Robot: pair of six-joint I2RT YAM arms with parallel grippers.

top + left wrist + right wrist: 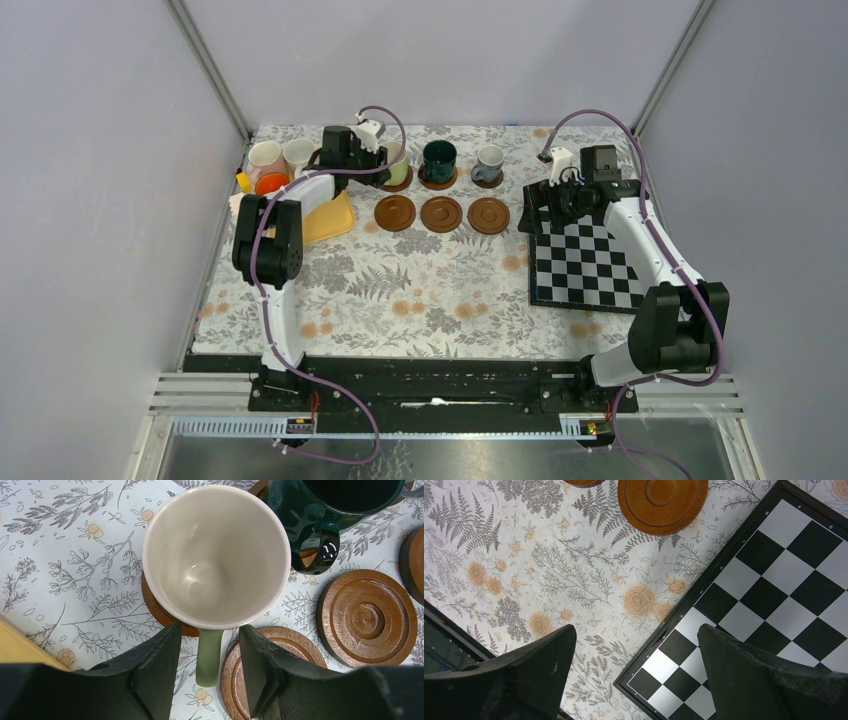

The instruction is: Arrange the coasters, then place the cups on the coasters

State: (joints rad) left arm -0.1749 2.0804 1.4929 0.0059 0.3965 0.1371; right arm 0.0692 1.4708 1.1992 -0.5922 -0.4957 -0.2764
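**A:** Top view: half done. Three cups [439, 158] sit on back coasters [437, 184]; three front coasters [441, 213] bare, other cups [266, 156] far left.

**B:** Left wrist: left hand [210, 629] loose around the handle of the pale green cup [215, 555], not pinching. Right wrist: right hand [636, 630] spread, empty, by the chessboard [774, 580].

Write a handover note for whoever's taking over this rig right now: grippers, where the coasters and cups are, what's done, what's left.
Left gripper: open, fingers either side of the pale green cup's handle, not gripping it.
Right gripper: open, empty, above the chessboard's corner.
Done: six coasters laid in two rows; the back row carries the pale green cup, dark green cup and grey cup.
Left: the front three coasters are bare. The pink cup, white cup and orange cup wait at the far left by the yellow tray.
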